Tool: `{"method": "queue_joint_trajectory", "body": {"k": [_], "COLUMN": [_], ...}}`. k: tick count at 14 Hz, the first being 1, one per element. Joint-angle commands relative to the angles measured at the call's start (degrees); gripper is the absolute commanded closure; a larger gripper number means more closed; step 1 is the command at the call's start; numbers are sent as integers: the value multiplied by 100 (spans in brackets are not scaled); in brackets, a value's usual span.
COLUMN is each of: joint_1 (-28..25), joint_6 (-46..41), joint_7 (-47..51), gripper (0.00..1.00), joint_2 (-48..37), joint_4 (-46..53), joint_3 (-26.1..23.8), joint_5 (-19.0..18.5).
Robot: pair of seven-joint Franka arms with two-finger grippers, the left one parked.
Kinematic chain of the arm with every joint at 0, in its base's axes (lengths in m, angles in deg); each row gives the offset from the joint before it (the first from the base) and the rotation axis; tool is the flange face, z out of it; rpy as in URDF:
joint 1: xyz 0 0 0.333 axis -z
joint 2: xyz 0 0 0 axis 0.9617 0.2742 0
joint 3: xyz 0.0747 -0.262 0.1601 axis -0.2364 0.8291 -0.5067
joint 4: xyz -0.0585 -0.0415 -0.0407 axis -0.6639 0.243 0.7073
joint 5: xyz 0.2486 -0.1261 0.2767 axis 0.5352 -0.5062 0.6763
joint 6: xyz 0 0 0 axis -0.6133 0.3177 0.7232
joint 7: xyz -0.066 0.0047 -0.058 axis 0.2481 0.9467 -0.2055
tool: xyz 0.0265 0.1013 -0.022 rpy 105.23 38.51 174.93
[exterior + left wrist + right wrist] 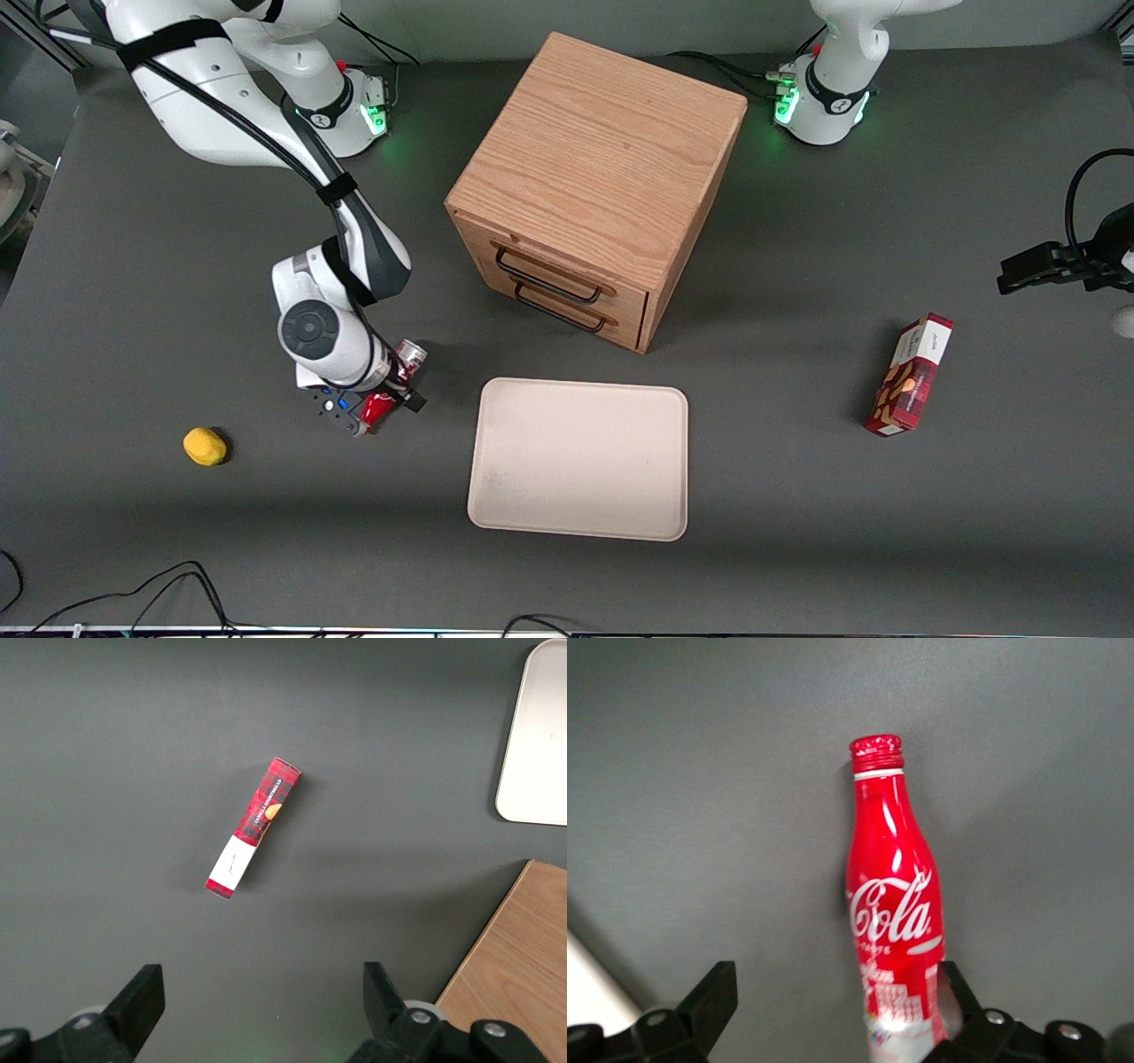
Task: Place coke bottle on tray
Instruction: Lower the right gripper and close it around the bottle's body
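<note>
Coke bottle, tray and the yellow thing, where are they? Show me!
coke bottle [890,904]: right wrist view, on its red body by the logo.
tray [580,461]: front view, on its bare flat middle.
yellow thing [205,446]: front view, on its top.

Dark grey table [797,549] carried:
- wooden drawer cabinet [602,168]
- tray [580,461] in front of cabinet
- coke bottle [890,904] lying beside tray, gripper [384,413] spread astride it
- yellow lump [205,446] toward working arm's end
- red snack box [912,377] toward parked arm's end
</note>
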Motion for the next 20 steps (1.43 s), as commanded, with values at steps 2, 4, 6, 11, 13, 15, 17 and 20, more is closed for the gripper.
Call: {"method": "queue_joint_trajectory", "body": {"k": [2, 4, 6, 11, 13, 15, 17, 20], "joint_1": [-22, -13, -13, 31, 31, 22, 13, 22], "joint_6": [169, 396, 608, 626, 635, 652, 652, 652], "joint_7": [53, 61, 114, 52, 44, 70, 96, 96], "gripper": [0, 0, 12, 90, 100, 100, 100, 100], "joint_2": [172, 216, 243, 182, 138, 129, 120, 85], "joint_4": [-285, -426, -558, -655, -699, -708, -734, -743], "joint_3": [-120, -146, -146, -146, -146, -146, -146, -146], "joint_5": [-890, -971, -1138, -1165, -1174, -1183, -1183, -1183]}}
